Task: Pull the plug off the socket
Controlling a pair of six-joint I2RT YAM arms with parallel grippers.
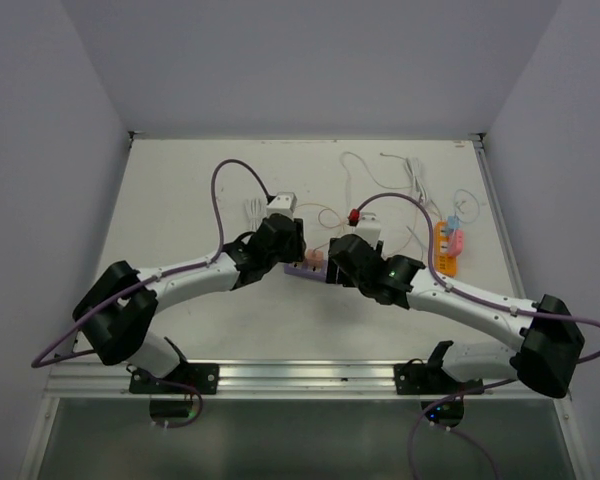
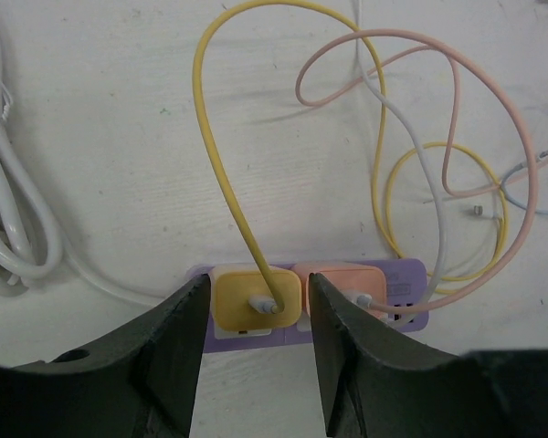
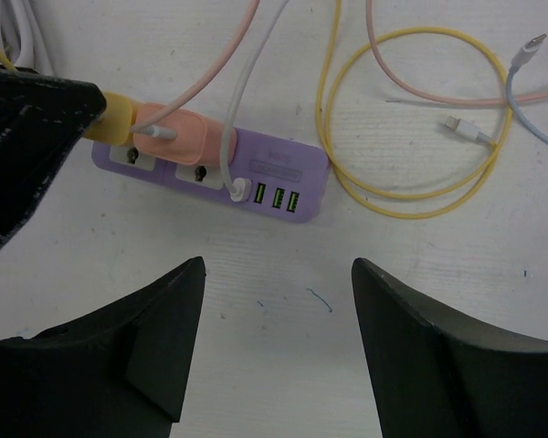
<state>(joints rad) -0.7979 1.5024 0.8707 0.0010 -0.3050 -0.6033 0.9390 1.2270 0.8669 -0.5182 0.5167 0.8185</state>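
**Desk:** What stands at the left?

**Photographer:** A bundled white cord (image 2: 14, 201), then the left gripper (image 2: 256, 278), its jaws drawn in narrow on either side of the yellow plug (image 2: 256, 297). One jaw looks to be against the plug and a sliver shows at the other, so whether it bites cannot be told.

**Desk:** Where does that plug sit?

**Photographer:** In the end outlet of a purple power strip (image 3: 283, 173) at mid-table, touching a pink plug (image 3: 187, 132) on its right.

**Desk:** How will it handle?

**Photographer:** It looks like a light, hard plastic block with smooth sides that could slip, held in only by its prongs. It is best taken by its two flat flanks, not by the soft yellow cable (image 2: 199, 82). The strip looks light too and may rise with the plug unless it is pinned.

**Desk:** The count?

**Photographer:** There are two strips, an orange one at the far right and the purple one with two plugs in it. Three lit USB ports (image 3: 276, 198) are free, and a white cable (image 3: 237, 190) is seated just beside them. Four thin cables cross the table (image 3: 274, 351): yellow, pink cable (image 2: 411, 34), white, and pale blue cable (image 3: 533, 44). Right of the left gripper, the right one (image 3: 276, 265) hangs spread wide and empty on the near side of the purple strip.
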